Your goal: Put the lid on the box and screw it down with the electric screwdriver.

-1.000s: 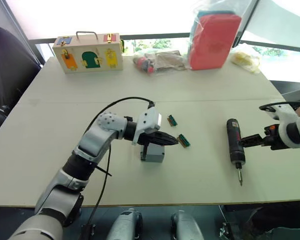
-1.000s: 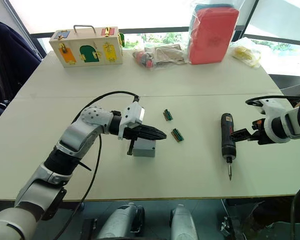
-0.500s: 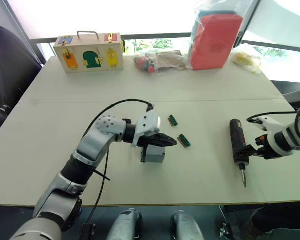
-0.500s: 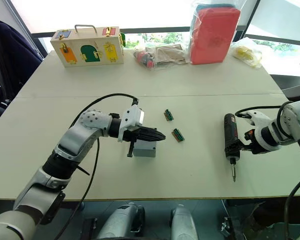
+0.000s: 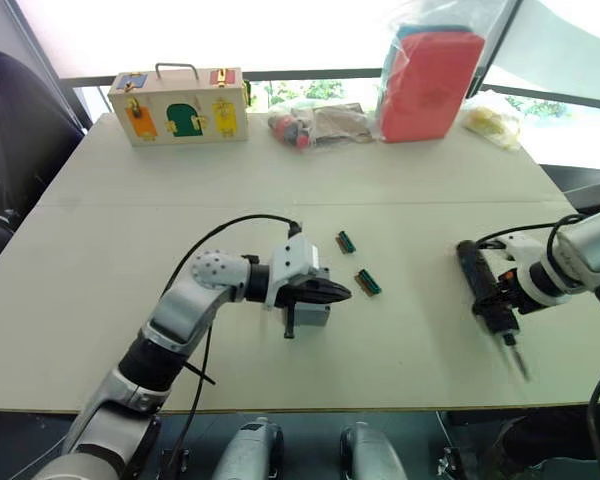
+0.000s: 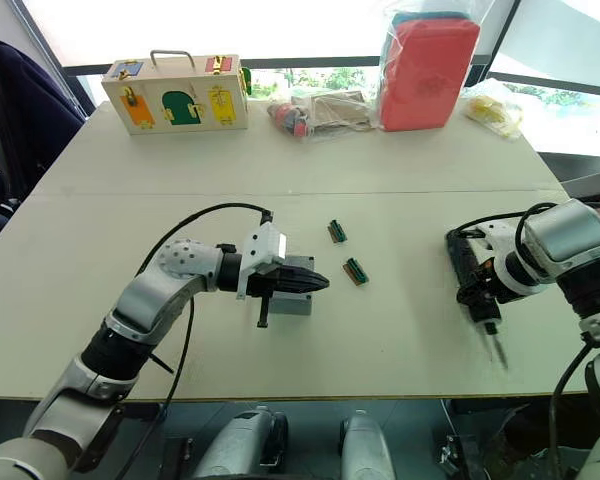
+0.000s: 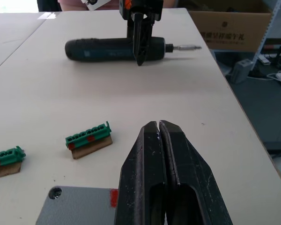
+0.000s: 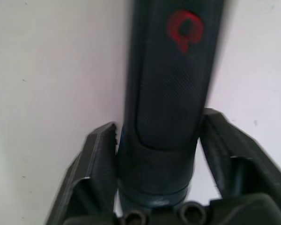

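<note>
I see the left tool (image 7: 159,129) with its two black fingers pressed together, gripping nothing. It hovers just above the lid (image 7: 77,206), whose grey surface, corner screw hole and small red mark appear directly beneath the fingers in the left wrist view. The lid sits on top of the box (image 5: 309,314), which stands on the bench (image 5: 130,260) near its middle, towards the robot's left of centre.

I see the right tool (image 8: 157,136) parted to either side of the electric screwdriver (image 6: 475,280). In the right wrist view both fingers flank the dark barrel with its red mark; one finger (image 8: 96,154) touches the barrel, while a narrow gap shows beside the other. I cannot tell whether the grip is firm. The screwdriver is at the robot's right side of the bench, well apart from the box, with its metal bit pointing towards the near edge.

Two small green bit strips (image 5: 367,282) lie on the bench between the box and the screwdriver, nearer the box. At the far edge stand a wooden latch box (image 5: 177,104) with coloured doors, a red item in a clear bag (image 5: 430,75) and some loose packets (image 5: 315,122).
</note>
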